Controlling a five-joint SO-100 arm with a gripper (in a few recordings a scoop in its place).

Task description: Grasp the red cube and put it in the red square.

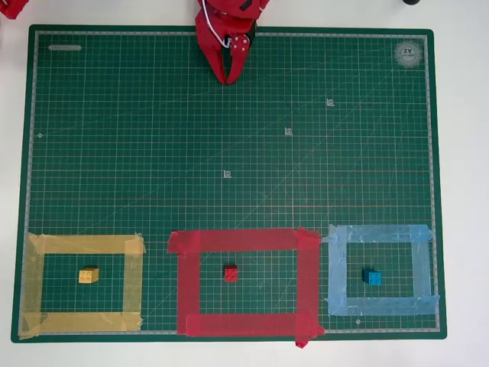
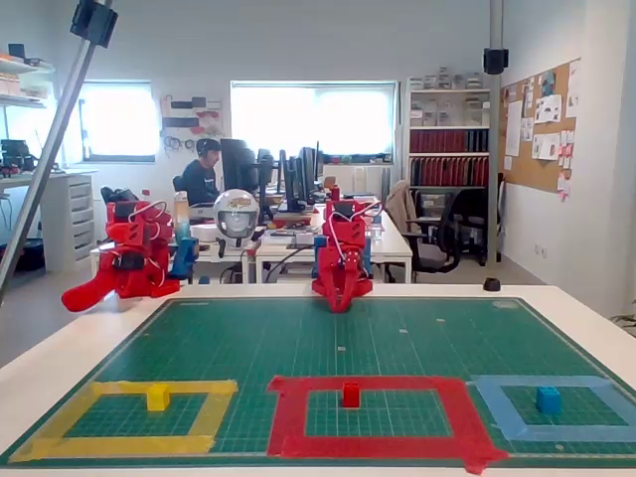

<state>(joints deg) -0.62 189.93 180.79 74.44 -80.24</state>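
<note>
The red arm is folded back at the far edge of the green cutting mat (image 1: 114, 138), its gripper (image 1: 228, 79) pointing down at the mat, fingers pressed together on nothing. The studded red cube (image 1: 231, 274) sits inside the red square (image 1: 187, 283), a ragged outline of wide tape at the near edge, touching no strip.

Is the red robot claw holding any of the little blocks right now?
No, nothing is held. The gripper is shut and empty at the mat's far edge, and the red cube sits inside the red square.
</note>
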